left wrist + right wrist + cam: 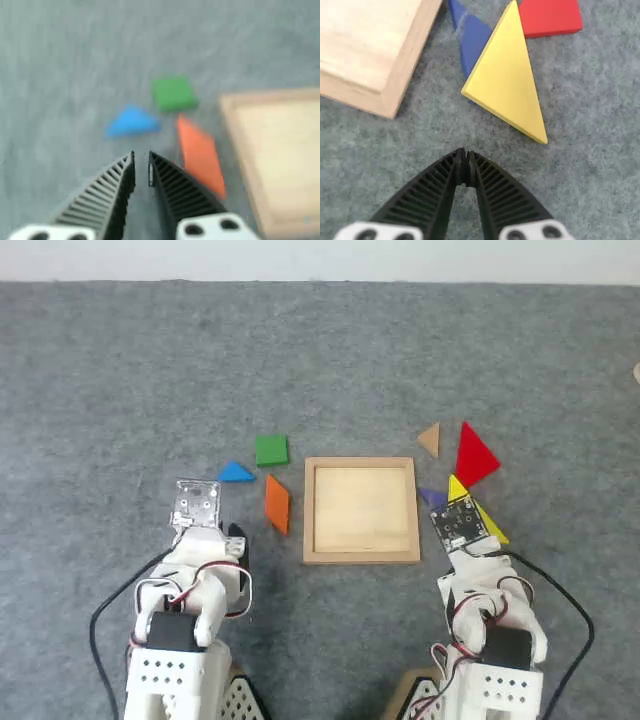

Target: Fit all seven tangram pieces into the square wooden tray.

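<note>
The square wooden tray point(361, 463) lies between the arms with nothing in it. On one side are a blue triangle point(132, 121), a green square point(173, 93) and an orange parallelogram point(200, 156). My left gripper point(141, 159) hovers just short of the blue triangle and the orange piece, its fingers a narrow gap apart and holding nothing. On the tray's other side a yellow triangle point(508, 79) lies over a dark blue piece point(471, 39), with a red triangle point(549, 17) beyond. My right gripper point(465, 157) is shut and empty, just short of the yellow triangle.
A tan triangle point(429, 439) lies beyond the tray's far right corner, next to the red triangle point(473, 455). Grey felt point(320, 360) covers the whole table, with wide free room at the back. Cables loop beside both arm bases.
</note>
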